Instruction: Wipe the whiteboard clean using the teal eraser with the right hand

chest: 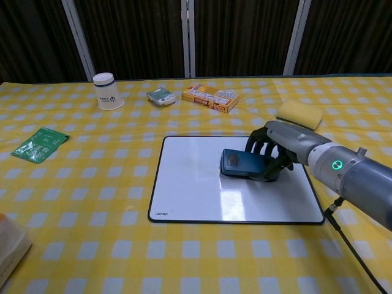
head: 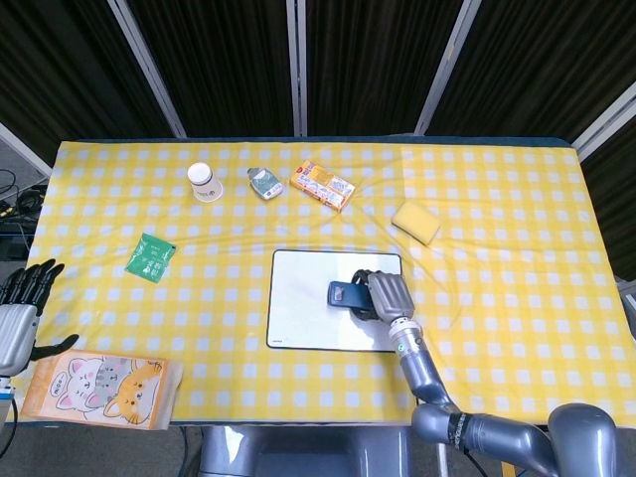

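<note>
While clasping the teal rectangular eraser (chest: 240, 164) with curled fingers (chest: 262, 149), right hand (chest: 275, 152) presses it onto the white black-framed whiteboard (chest: 196, 190), right of centre. Small corner print unreadable. Left hand (head: 20, 303) spread off-table, holding nothing.

White rectangular whiteboard (head: 303, 313) (chest: 196, 190) is the landmark, lying flat on the yellow checked tablecloth (head: 497, 248) (chest: 122, 245) near the front edge. On its right half sits the teal block eraser (head: 347, 294) (chest: 236, 164), with the right hand (head: 388, 294) (chest: 272, 156) wrapped over the eraser's right end. Behind-right of the board: yellow sponge (head: 415, 222) (chest: 299, 114). Behind it: orange printed snack box (head: 324, 186) (chest: 210, 97); left of that, small green-and-white packet (head: 263, 183) (chest: 161, 95), then upside-down white paper cup (head: 205, 182) (chest: 107, 91). Left of the board: flat green sachet (head: 151, 257) (chest: 40, 144). Far front-left: cat-printed paper bag (head: 99, 383), left hand (head: 18, 310) just beside it at the table edge.
</note>
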### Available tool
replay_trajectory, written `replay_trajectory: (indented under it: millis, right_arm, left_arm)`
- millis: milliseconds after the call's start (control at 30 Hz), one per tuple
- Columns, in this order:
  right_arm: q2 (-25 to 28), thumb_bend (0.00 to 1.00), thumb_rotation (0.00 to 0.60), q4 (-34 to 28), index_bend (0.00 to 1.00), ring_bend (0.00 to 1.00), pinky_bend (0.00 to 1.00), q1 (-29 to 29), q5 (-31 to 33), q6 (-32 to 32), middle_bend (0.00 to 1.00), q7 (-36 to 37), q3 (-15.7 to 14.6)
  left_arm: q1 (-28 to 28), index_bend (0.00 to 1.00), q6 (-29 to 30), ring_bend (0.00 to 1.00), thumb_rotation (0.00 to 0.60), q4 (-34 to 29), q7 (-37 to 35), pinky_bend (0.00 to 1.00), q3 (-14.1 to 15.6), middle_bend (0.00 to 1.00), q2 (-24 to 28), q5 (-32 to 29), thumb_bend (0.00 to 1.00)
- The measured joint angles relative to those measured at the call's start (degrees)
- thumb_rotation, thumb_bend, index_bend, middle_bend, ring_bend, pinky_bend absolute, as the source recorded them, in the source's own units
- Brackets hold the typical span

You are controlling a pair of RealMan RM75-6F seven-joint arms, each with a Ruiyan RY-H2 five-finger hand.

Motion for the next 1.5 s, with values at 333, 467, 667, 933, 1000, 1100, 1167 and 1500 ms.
replay_trajectory:
  millis: [333, 467, 667, 933, 1000, 1100, 1167, 1500]
  right_arm:
    - [-4.1, 0.33, 0.600, 0.4, 0.86, 0.68, 0.73, 1.8, -0.7, -0.4, 0.74, -1.4, -0.1]
    - [-3.8, 0.33, 0.600, 0.5, 0.86, 0.68, 0.73, 1.7, -1.0, 0.1, 0.74, -2.1, -0.3]
    - [-1.2, 0.33, 0.600, -0.1, 0.86, 0.68, 0.73, 0.5, -0.6, 0.7, 0.74, -2.5, -0.5]
    - [2.0, 0.33, 0.600, -1.1, 0.86, 0.69, 0.74, -1.8, -0.6, 1.6, 0.74, -1.7, -1.6]
    - [2.8, 0.33, 0.600, -1.4, 0.86, 0.69, 0.74, -2.3, -0.7, 1.9, 0.74, -1.5, -1.8]
    - [4.0, 0.33, 0.600, -1.9, 0.86, 0.69, 0.74, -3.1, -0.9, 2.5, 0.74, -1.3, -2.0]
    - [4.9, 0.33, 0.600, -2.4, 0.86, 0.69, 0.74, -3.6, -0.9, 2.9, 0.74, -1.3, -2.1]
    - [8.7, 0.33, 0.600, -5.1, 0.86, 0.69, 0.74, -5.4, -1.1, 5.8, 0.74, -2.2, -1.9]
  left_arm:
    - [0.1, 0.00, 0.1, 0.00, 0.600, 0.6, -1.0, 0.00, -0.1, 0.00, 0.2, -0.3, 0.14]
    - [0.2, 0.00, 0.3, 0.00, 0.600, 0.8, -1.1, 0.00, -0.1, 0.00, 0.3, -0.3, 0.14]
    - [0.4, 0.00, 0.4, 0.00, 0.600, 0.8, -1.0, 0.00, -0.2, 0.00, 0.3, -0.6, 0.14]
    - [0.4, 0.00, 0.8, 0.00, 0.600, 0.1, -0.3, 0.00, -0.2, 0.00, 0.3, -0.3, 0.14]
    - [0.4, 0.00, 0.9, 0.00, 0.600, -0.1, -0.2, 0.00, -0.2, 0.00, 0.3, -0.1, 0.14]
    - [0.4, 0.00, 1.1, 0.00, 0.600, -0.4, -0.2, 0.00, -0.2, 0.00, 0.5, 0.0, 0.14]
    - [0.4, 0.00, 1.2, 0.00, 0.600, -0.5, -0.3, 0.00, -0.3, 0.00, 0.5, 0.0, 0.14]
    - [0.6, 0.00, 1.7, 0.00, 0.600, -1.0, -0.8, 0.00, -0.3, 0.00, 1.0, 0.3, 0.14]
